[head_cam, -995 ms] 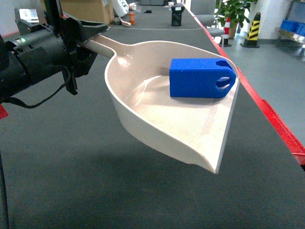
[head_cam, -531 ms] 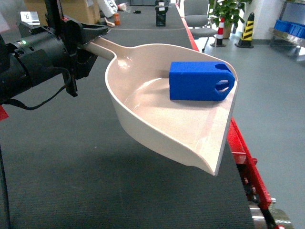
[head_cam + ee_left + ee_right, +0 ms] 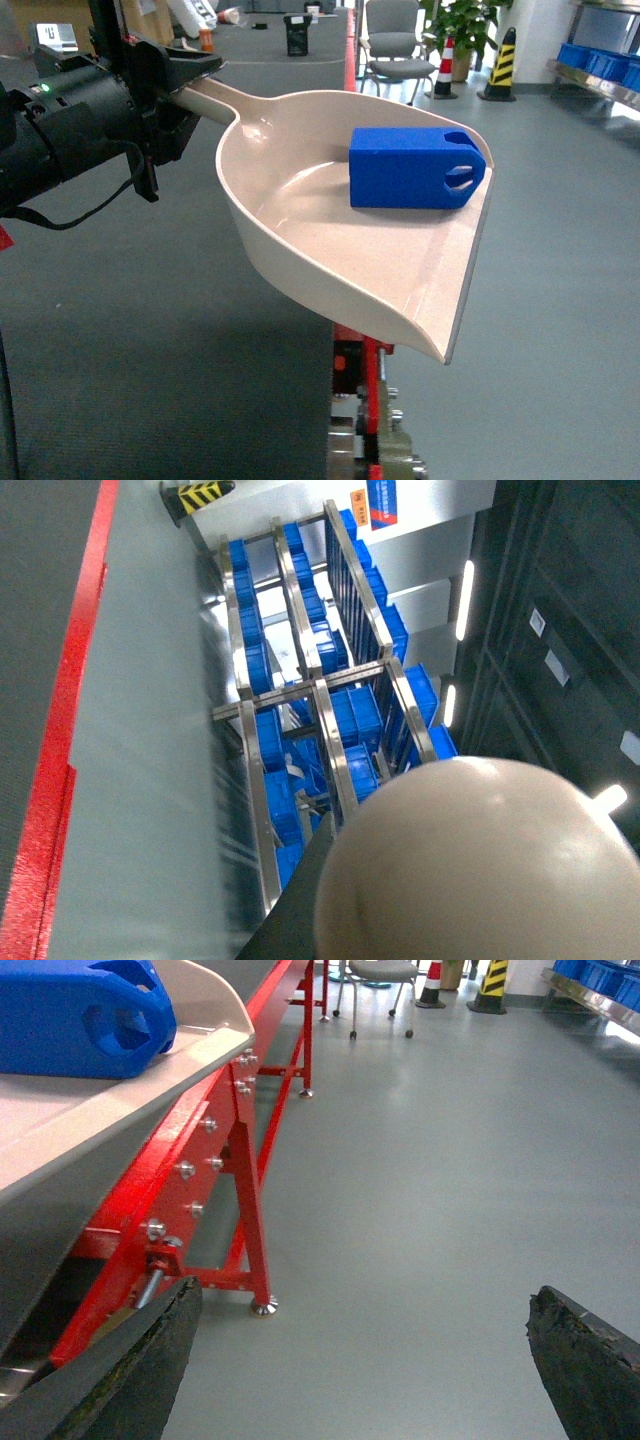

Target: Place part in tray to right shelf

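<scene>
Since earlier frame: view swings right, surface (image 3: 150, 330) edge slides left, grey floor now under tray (image 3: 330, 260) lip. Left gripper (image 3: 185, 85) jaws clamp tray handle; right gripper (image 3: 360, 1360) jaws wide, empty. Part (image 3: 415, 168) lies in tray near right wall, long axis left-right, lugs pointing right. Keep tray level, turn slowly; part unsecured. Right shelf (image 3: 320, 710) well apart.

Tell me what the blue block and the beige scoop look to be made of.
The small bright blue block: probably moulded plastic, matte, evenly coloured, with rounded lug edges. The big beige-pink dustpan-shaped scoop: apparently plastic too, smooth and semi-glossy, with soft light reflections across its curved bowl and a thin, even lip.
</scene>
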